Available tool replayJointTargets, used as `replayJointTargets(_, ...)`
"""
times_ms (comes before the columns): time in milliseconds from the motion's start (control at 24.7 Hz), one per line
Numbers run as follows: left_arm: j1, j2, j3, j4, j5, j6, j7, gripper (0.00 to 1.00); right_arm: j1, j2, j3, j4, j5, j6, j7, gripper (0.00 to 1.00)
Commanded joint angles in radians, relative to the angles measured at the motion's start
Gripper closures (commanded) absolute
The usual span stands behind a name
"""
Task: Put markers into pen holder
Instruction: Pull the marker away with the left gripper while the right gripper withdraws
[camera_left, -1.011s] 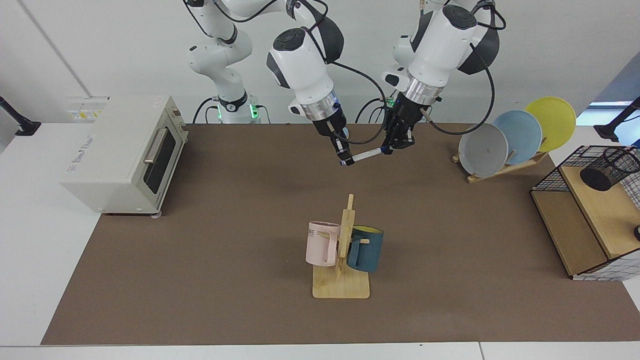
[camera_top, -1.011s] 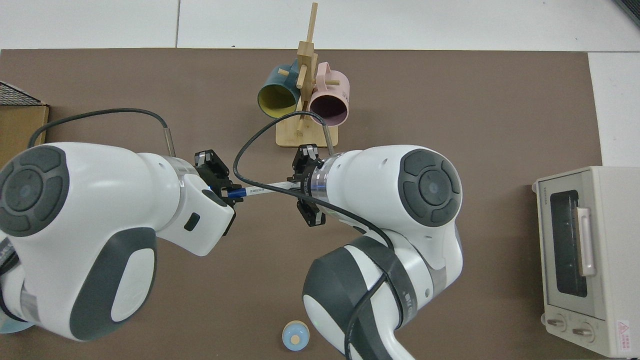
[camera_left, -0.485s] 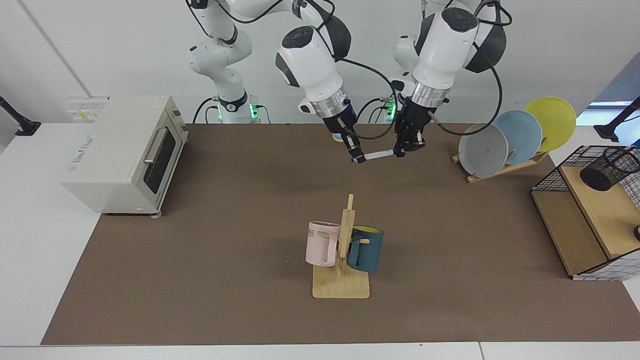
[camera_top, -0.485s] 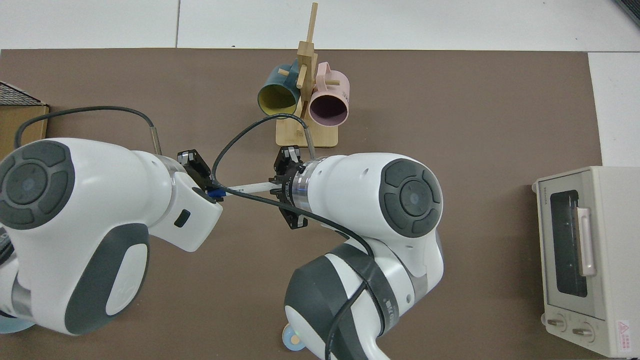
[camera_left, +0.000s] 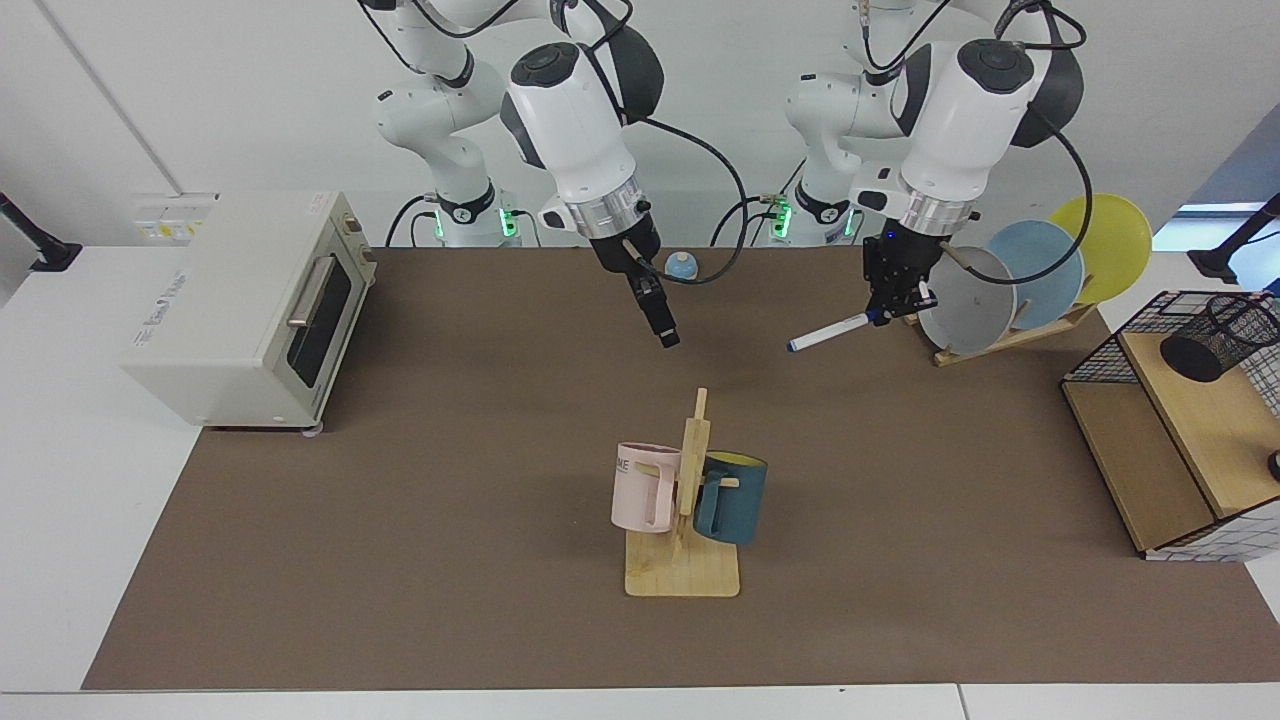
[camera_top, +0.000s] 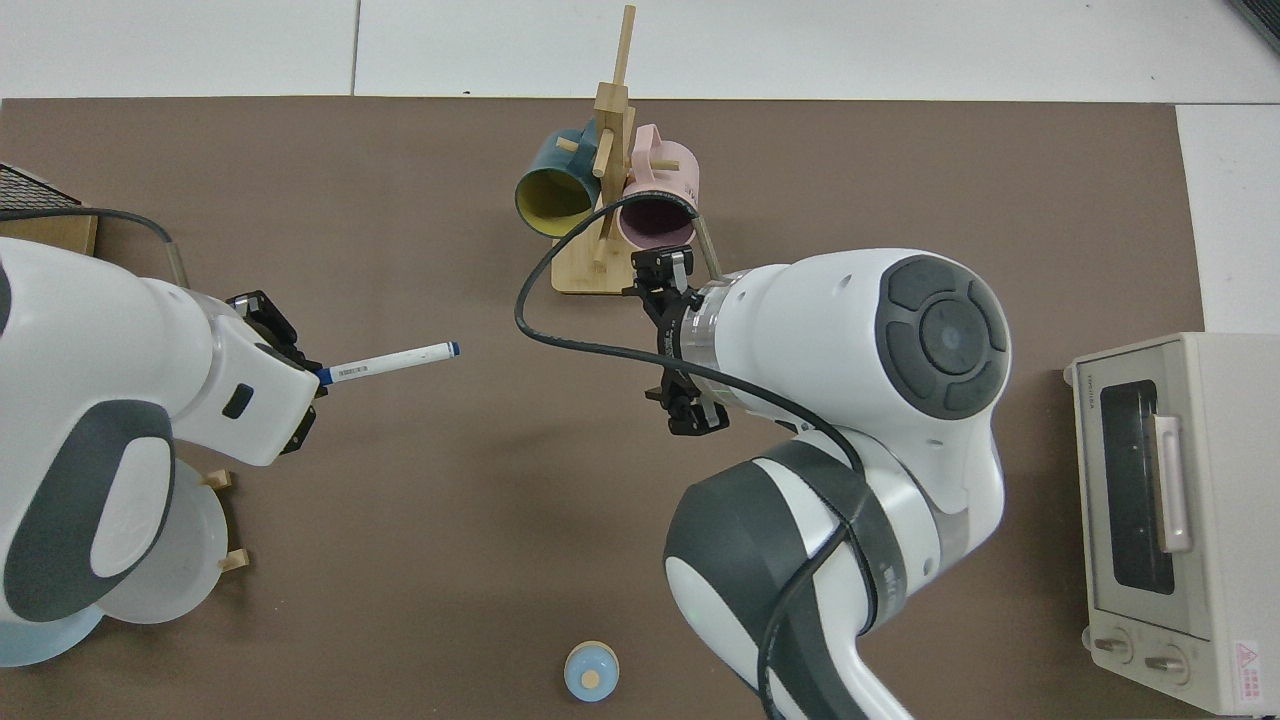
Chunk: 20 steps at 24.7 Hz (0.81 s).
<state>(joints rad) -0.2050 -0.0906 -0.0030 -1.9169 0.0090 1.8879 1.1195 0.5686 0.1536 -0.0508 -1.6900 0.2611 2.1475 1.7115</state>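
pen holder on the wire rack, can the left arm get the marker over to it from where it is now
Probably yes. The left gripper holds the marker in the air beside the plates, and the pen holder stands upright on the rack's wooden shelf, so dropping it in looks doable.

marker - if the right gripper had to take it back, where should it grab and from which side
Probably the bare white barrel, not the ends. The marker hangs nearly level in the air, the left gripper shut on one end, the rest sticking out toward the right gripper. That gripper would best come from the free-end side, its fingers closing across the barrel, clear of the left gripper's fingers.
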Motion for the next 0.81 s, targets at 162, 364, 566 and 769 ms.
replayJointTargets(162,0.134,0.003,-0.006,0.013,0.204,-0.05,0.005,1.0,-0.133,-0.106,0.008,-0.042,-0.085,-0.259,-0.442,0.0)
replayJointTargets(364,0.236,0.012,-0.006,0.033,0.305,-0.081,0.025,1.0,-0.219,-0.138,0.008,-0.042,-0.161,-0.323,-0.686,0.0)
replayJointTargets(566,0.285,0.02,-0.006,0.064,0.457,-0.081,0.028,1.0,-0.271,-0.151,0.009,-0.042,-0.282,-0.339,-0.987,0.0)
replayJointTargets(769,0.325,0.054,-0.006,0.13,0.607,-0.093,0.049,1.0,-0.334,-0.157,0.009,-0.04,-0.31,-0.33,-1.211,0.0)
